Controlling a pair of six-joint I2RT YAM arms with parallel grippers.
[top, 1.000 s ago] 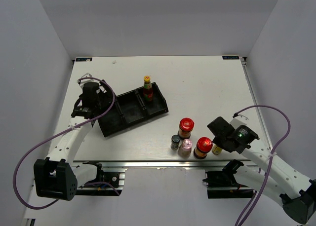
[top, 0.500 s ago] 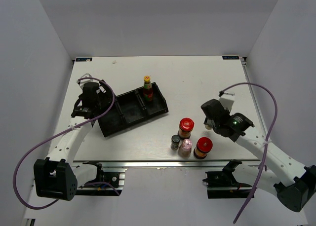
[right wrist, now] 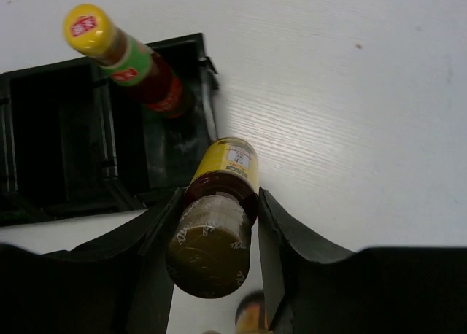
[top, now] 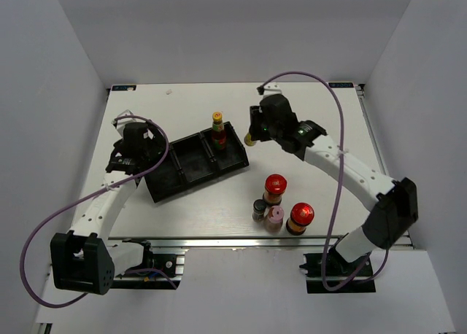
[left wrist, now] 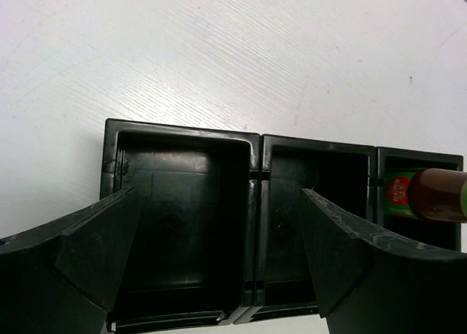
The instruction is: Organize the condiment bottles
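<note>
No legible print on bottle labels (right wrist: 238, 157)

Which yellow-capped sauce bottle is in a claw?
The yellow-capped sauce bottle gripped by the right claw, beside the tray; the other bottle stands in the tray's end compartment.

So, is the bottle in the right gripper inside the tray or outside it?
Outside. The right gripper holds the bottle over the bare table, just beside the tray's end compartment, where the other yellow-capped bottle stands.
</note>
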